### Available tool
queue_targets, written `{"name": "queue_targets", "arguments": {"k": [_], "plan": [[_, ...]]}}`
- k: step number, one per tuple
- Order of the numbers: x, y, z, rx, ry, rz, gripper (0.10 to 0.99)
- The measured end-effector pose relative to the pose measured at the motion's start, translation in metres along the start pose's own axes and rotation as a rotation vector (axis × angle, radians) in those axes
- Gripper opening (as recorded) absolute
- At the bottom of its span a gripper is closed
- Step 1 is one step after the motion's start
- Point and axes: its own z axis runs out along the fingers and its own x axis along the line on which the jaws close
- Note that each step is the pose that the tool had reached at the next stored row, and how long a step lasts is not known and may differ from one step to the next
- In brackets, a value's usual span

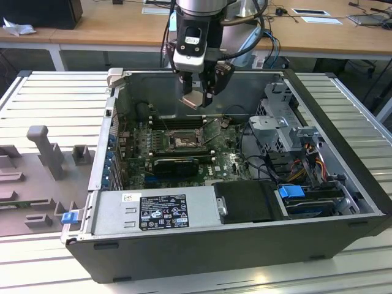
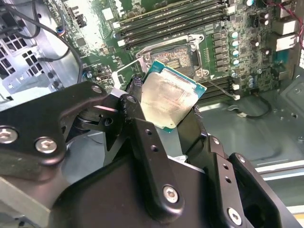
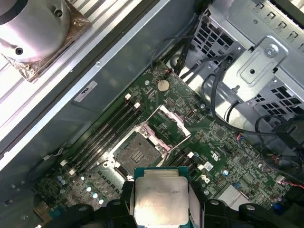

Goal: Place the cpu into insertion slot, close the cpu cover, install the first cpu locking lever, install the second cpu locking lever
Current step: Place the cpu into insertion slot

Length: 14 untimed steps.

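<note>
My gripper (image 1: 197,98) is shut on the cpu (image 1: 193,99), a flat square chip with a pale silver top, and hangs above the open computer case. In both wrist views the cpu (image 2: 171,97) (image 3: 160,194) sits clamped between the two black fingers (image 2: 134,92), clear of the board. Below it on the green motherboard lies the insertion slot (image 1: 182,142) (image 3: 137,149) (image 2: 178,56), a black-framed square socket with nothing in it. The cpu cover (image 3: 167,124) is swung open, resting beside the slot. Thin wire levers (image 2: 223,90) stand loose beside the socket.
Long black memory slots (image 3: 102,137) flank the socket on both sides. A metal drive cage (image 1: 282,119) with cables (image 3: 216,95) fills the case at the exterior view's right. The power supply (image 1: 162,211) lies along the near wall. Grey fixtures (image 1: 46,150) stand on the slatted table.
</note>
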Motion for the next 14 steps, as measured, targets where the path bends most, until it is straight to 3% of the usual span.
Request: {"name": "queue_targets", "arguments": {"k": [9, 14], "plan": [[0.0, -0.0002, 0.0017, -0.002, -0.0091, 0.102, 0.541], [-0.0001, -0.0003, 0.0032, -0.004, -0.0168, 0.188, 0.541]]}}
